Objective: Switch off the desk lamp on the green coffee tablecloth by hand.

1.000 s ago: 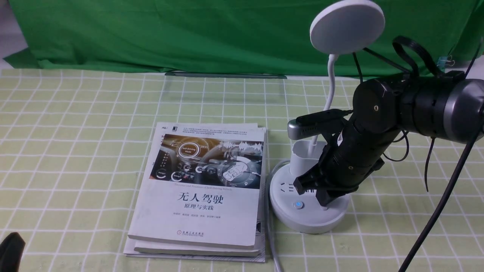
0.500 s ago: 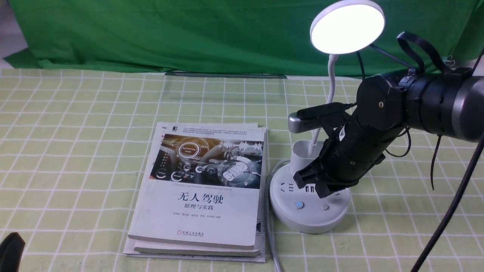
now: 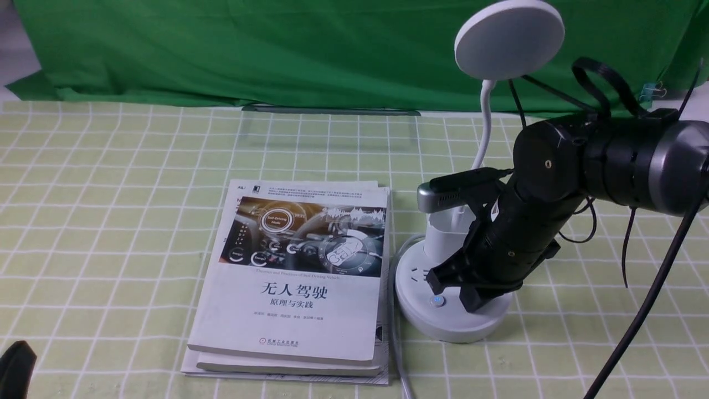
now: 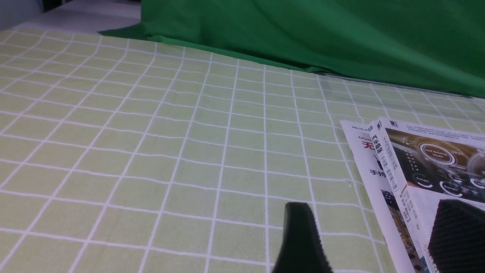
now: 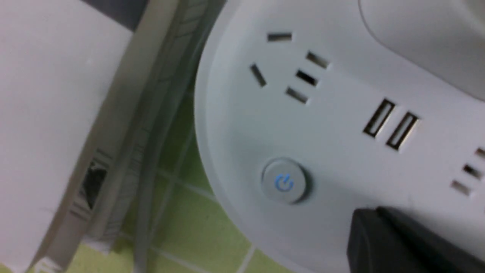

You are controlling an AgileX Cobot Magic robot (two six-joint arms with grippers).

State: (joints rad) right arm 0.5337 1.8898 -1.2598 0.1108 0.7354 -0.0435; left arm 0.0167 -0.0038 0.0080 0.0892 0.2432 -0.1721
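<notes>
The white desk lamp stands on the green checked tablecloth (image 3: 111,221) at the right. Its disc head (image 3: 508,39) is dark. My right gripper (image 3: 475,302) is shut, and its tips press down on the round base (image 3: 443,324), hiding the right button. The blue-lit power button (image 3: 437,301) is just beside the tips. In the right wrist view the shut gripper (image 5: 375,227) touches the base next to that button (image 5: 284,182). My left gripper (image 4: 373,212) is open and empty, low over the cloth at the near left (image 3: 16,368).
Stacked books (image 3: 299,277) lie just left of the lamp base, and their edge shows in the left wrist view (image 4: 382,182). A grey cable (image 3: 396,343) runs between the books and the base. A dark green backdrop cloth (image 3: 277,50) hangs at the far edge.
The lamp head was dark one second ago, lit half a second ago with the right gripper lifted, and is dark now. The gripper has come down onto the base again.
</notes>
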